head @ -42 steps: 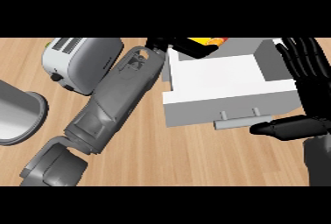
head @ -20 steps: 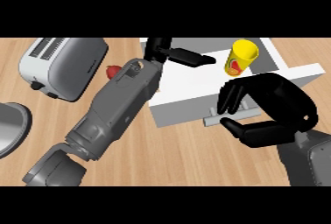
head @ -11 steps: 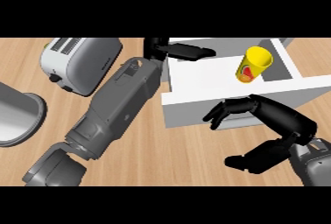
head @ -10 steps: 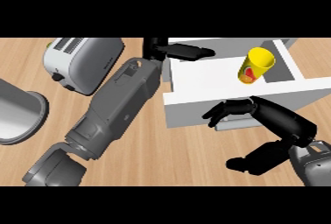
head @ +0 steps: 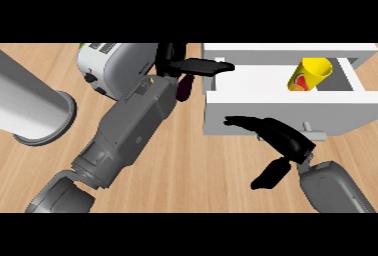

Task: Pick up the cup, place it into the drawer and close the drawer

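a: what are the fingers doing?
b: the right hand [head: 284, 142] has its fingers [head: 247, 121] straight and relaxed, holding nothing, tips at the white front of the drawer [head: 244, 112], just beside its handle [head: 314, 134]. the thumb hangs apart below. the left hand [head: 193, 67] rests with fingers extended at the drawer's left wall.
a: where is the cup?
b: the yellow cup [head: 310, 74] lies tilted inside the open drawer, toward its right side.
a: any open room?
b: bare wooden desk [head: 199, 175] lies between the forearms. a toaster [head: 114, 65] and a grey cylinder [head: 29, 107] sit to the left.
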Robot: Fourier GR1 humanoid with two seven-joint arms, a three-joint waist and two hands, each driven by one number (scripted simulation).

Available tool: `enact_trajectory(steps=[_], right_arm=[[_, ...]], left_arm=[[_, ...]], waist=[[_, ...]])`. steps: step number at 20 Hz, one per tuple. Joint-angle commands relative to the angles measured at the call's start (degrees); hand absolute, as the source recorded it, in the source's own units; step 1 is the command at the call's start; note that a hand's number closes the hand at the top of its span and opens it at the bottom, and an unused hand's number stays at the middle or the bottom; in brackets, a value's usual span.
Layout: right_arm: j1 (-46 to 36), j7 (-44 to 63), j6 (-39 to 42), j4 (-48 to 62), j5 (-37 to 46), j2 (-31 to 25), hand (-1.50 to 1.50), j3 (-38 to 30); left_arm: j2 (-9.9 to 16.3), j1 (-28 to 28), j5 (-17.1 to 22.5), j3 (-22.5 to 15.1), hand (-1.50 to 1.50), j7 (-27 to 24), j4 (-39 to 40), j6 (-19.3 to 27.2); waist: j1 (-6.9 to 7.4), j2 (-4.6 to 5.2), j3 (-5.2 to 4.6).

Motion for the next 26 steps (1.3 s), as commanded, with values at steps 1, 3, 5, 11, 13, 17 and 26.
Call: enact_trajectory(steps=[1, 3, 5, 11, 13, 17, 26], right_arm=[[-2.62, -7.63, -3.10, 13.88, 7.05, 0.31, -1.50, 2.72], [-6.41, -8.02, -4.77, 21.65, 7.91, 1.61, 1.50, 1.30], [-10.82, -11.46, -5.72, 30.19, 9.33, 2.03, 1.50, 0.55], [-18.86, -21.67, -13.12, 44.78, 8.31, 2.99, 1.50, -6.33], [-23.76, -21.46, -13.30, 48.10, 7.76, 1.96, 1.50, -8.85], [-29.49, -23.78, -15.10, 53.72, 5.69, 0.00, 1.50, -13.68], [-35.00, -20.58, -14.78, 56.35, 2.49, -4.31, 1.50, -18.87]], left_arm=[[1.36, 4.32, -0.03, 0.12, -1.50, -1.03, -2.70, -3.11], [1.85, 6.90, 0.40, 0.20, -1.50, -1.39, -5.64, -2.85], [1.89, 5.67, 0.21, 0.71, -1.50, -1.15, -6.54, -0.72], [5.14, 11.34, 0.78, 0.31, -1.50, 0.23, -11.19, -5.45], [7.39, 12.75, 1.12, 0.45, -1.50, 1.63, -11.71, -7.50], [7.25, 15.32, 1.05, -0.59, -1.50, 2.45, -14.71, -8.32], [10.82, 18.44, 1.12, -1.03, -1.50, 3.30, -16.89, -12.62]], waist=[[2.01, -0.08, 0.03], [4.00, -0.25, 0.05], [3.94, 0.02, 0.10], [5.99, 0.59, 0.22], [6.79, 0.84, 0.21], [8.10, 0.98, 0.25], [10.51, 1.91, 0.22]])
